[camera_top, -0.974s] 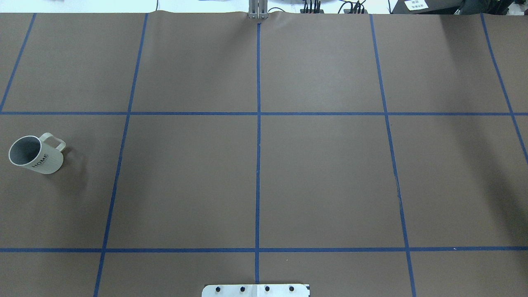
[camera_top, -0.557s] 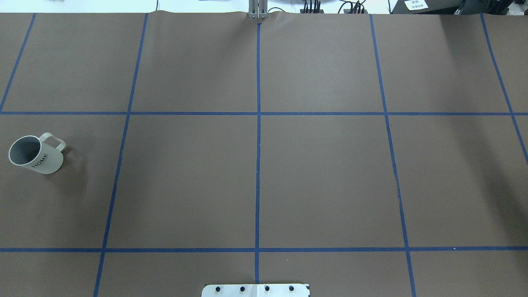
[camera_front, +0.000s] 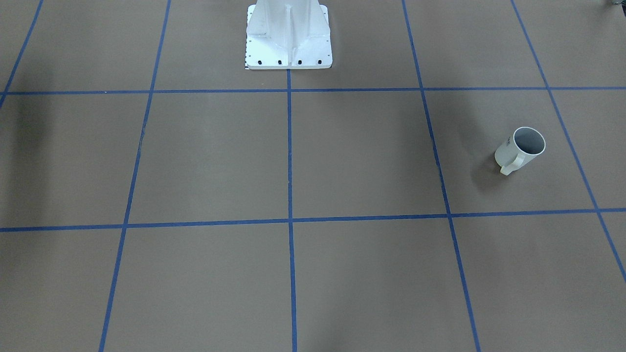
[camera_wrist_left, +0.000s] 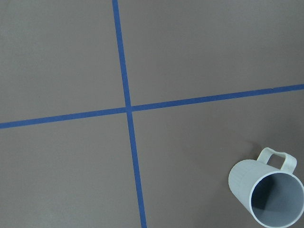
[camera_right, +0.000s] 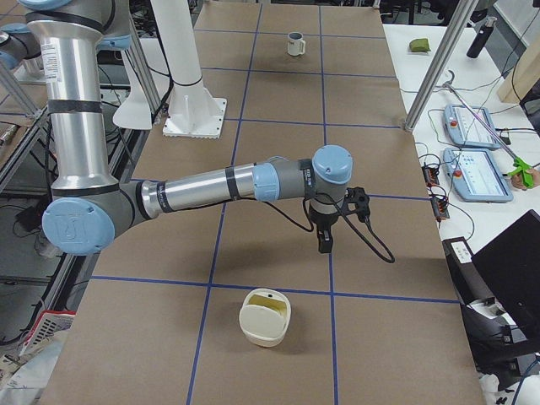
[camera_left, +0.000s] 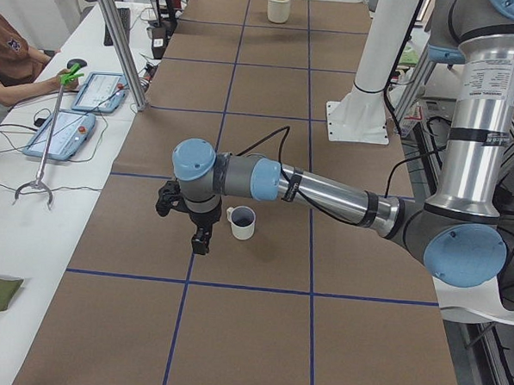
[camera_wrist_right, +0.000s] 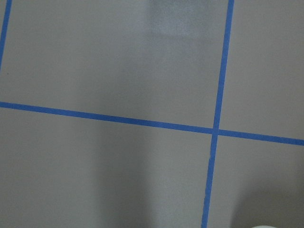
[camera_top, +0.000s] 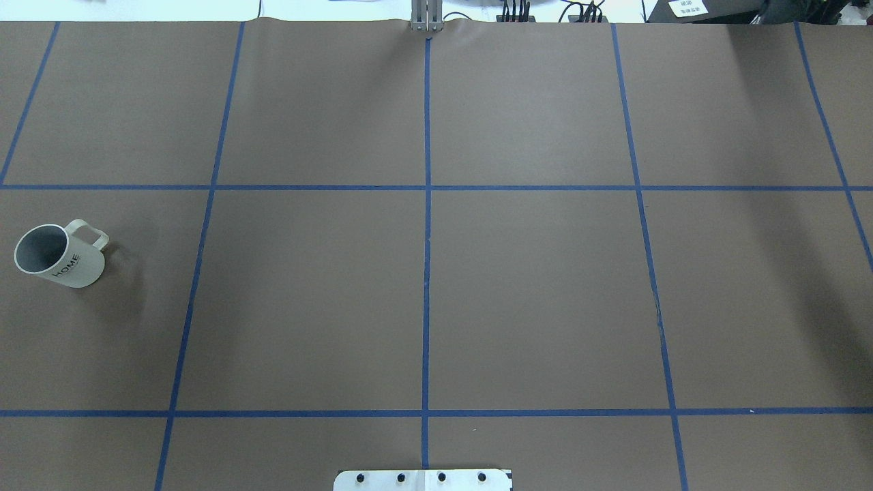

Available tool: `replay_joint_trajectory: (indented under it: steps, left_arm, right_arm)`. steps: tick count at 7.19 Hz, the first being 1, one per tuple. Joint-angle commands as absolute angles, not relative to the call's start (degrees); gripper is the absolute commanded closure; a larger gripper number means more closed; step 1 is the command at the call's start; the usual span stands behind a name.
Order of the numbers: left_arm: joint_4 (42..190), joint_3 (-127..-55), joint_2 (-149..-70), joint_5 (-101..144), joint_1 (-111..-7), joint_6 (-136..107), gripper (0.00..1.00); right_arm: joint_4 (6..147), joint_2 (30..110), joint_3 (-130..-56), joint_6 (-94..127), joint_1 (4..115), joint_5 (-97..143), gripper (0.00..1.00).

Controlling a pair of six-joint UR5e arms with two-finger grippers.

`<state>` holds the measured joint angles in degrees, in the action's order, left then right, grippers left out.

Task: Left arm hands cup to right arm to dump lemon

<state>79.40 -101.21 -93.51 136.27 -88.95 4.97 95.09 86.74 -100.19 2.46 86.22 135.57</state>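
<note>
- One cream cup (camera_top: 68,266) stands upright on the brown table (camera_top: 532,293), close to the table's left edge and about midway between the robot's edge and the far edge; its handle points toward the far right.
- Blue tape lines (camera_top: 427,273) divide the table into squares; the cup sits inside one square, touching no line.
- Above the table the left arm (camera_left: 326,193) reaches out level; the left gripper (camera_left: 201,241) points down near the cup, apart from it. Whether its fingers are apart or together cannot be told.
- Over the table's right half the right arm (camera_right: 202,186) stretches out, the right gripper (camera_right: 323,245) pointing down. Whether its fingers are apart or together cannot be told either.
- Near the table's right edge sits a cream tub (camera_right: 266,316).
- At the middle of the robot's edge stands a white base (camera_front: 288,34).
</note>
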Motion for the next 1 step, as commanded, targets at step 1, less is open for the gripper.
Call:
replay_joint_trajectory:
  steps: [1]
  left_arm:
    - [79.6, -101.0, -93.5, 136.3, -88.9, 5.0, 0.00]
  right_arm:
    - [95.1, 86.9, -100.1, 2.5, 86.0, 135.8, 0.00]
